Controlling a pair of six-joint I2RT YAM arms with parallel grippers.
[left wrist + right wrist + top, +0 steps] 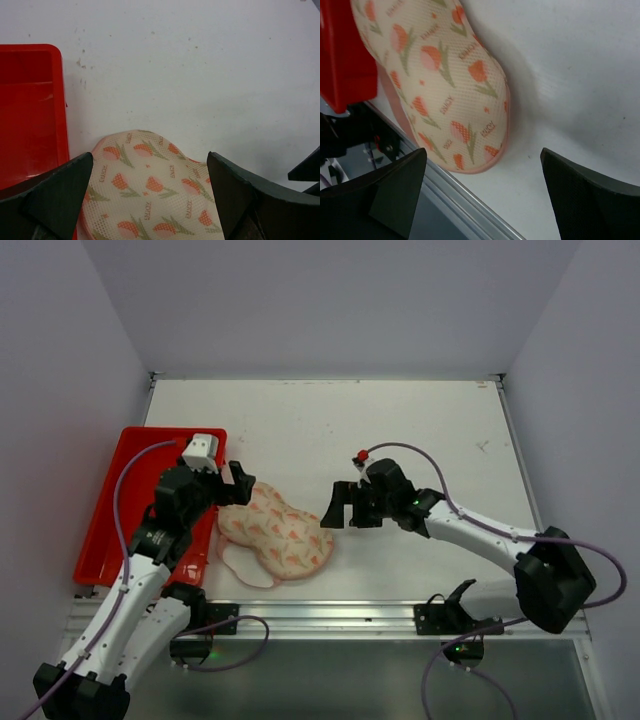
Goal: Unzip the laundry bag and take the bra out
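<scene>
The laundry bag (278, 530) is a pale pink, peanut-shaped pouch with an orange and green tulip print. It lies closed on the white table near the front edge, with a pale loop-like flap (246, 566) at its near left side. My left gripper (238, 483) is open and empty above the bag's far left lobe; in the left wrist view the bag (150, 190) shows between my fingers (55, 195). My right gripper (338, 508) is open and empty just right of the bag. In the right wrist view the bag (440, 85) lies ahead of it. The bra is hidden.
A red tray (110, 510) stands on the left, touching the bag's left side; it also shows in the left wrist view (30, 110) and the right wrist view (345, 60). The table's metal front rail (455, 200) runs close by the bag. Walls enclose the table.
</scene>
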